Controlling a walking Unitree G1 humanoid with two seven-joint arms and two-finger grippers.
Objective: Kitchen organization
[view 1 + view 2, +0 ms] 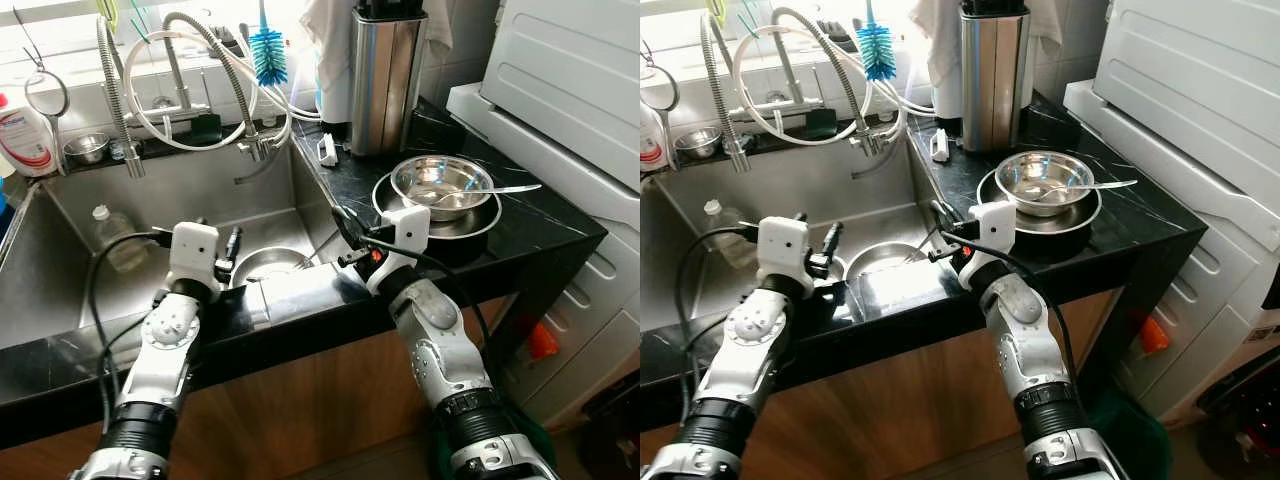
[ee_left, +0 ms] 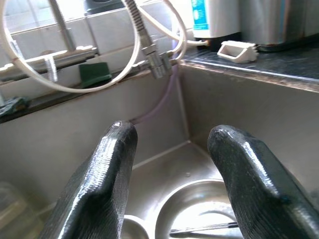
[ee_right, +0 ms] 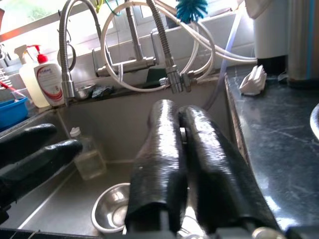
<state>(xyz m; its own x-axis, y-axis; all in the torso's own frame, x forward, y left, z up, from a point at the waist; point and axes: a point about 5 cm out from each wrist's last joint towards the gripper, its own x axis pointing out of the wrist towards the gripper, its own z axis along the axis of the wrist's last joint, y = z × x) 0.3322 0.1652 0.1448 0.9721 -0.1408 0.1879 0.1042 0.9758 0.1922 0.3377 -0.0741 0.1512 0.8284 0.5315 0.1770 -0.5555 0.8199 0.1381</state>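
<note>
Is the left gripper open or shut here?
Open. In the left wrist view the left gripper shows a wide gap between its fingers, with the sink visible through it.

Both silver arms rise from the lower edge of the frame and angle toward its centre. The left gripper (image 1: 233, 243) sits left of centre, its two black fingers (image 2: 107, 174) spread well apart. The right gripper (image 1: 345, 225) sits just right of centre, its fingers (image 3: 162, 159) pressed together along their length, apparently with a utensil's handle between them, though the tips are hard to see.
</note>
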